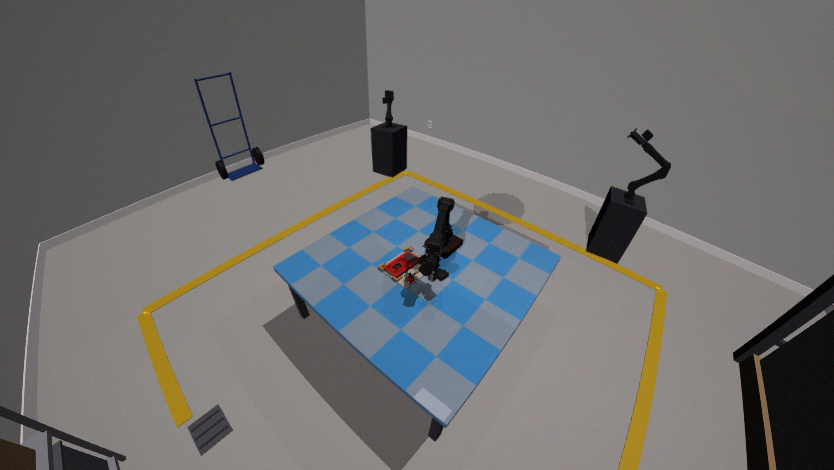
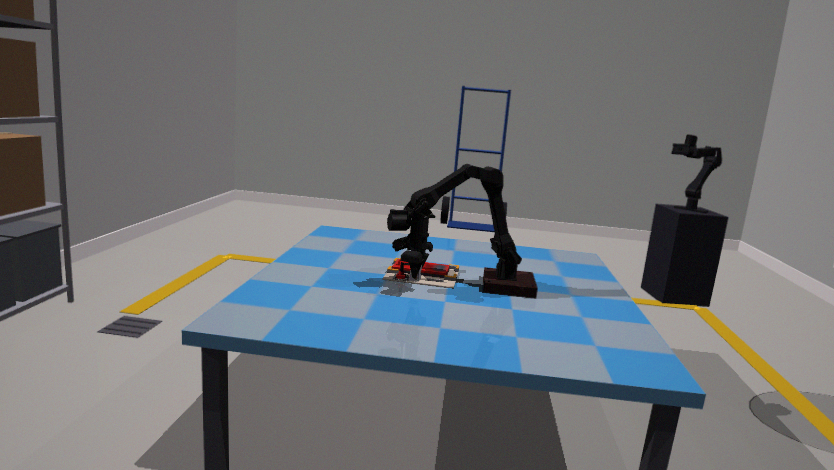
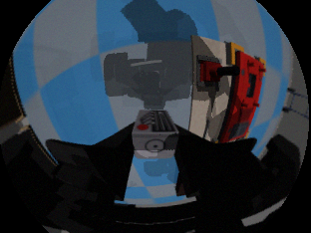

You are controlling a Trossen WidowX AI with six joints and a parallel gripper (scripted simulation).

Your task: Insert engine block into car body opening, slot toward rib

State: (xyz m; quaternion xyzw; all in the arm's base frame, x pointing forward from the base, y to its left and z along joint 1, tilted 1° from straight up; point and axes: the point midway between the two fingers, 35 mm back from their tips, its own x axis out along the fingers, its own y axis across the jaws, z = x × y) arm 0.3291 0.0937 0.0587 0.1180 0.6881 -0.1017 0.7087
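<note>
My gripper (image 1: 412,279) (image 2: 414,272) (image 3: 155,150) is shut on the grey engine block (image 3: 155,134), which shows a round mark on its near face in the wrist view. It holds the block low over the table, just beside the beige baseplate (image 3: 202,75) (image 2: 434,281). The red car body (image 1: 400,263) (image 2: 436,268) (image 3: 243,97) with yellow trim sits on that plate, to the right of the block in the wrist view. The opening and its rib are too small to make out. The block is hidden by the fingers in the top and exterior views.
The arm's dark base (image 2: 509,284) stands on the blue-and-grey checkered table (image 1: 466,356) (image 2: 525,356), right of the car body. Two other robot arms on black boxes (image 1: 388,148) (image 2: 684,251), a blue hand truck (image 1: 230,125) and a shelf rack (image 2: 35,145) stand off the table.
</note>
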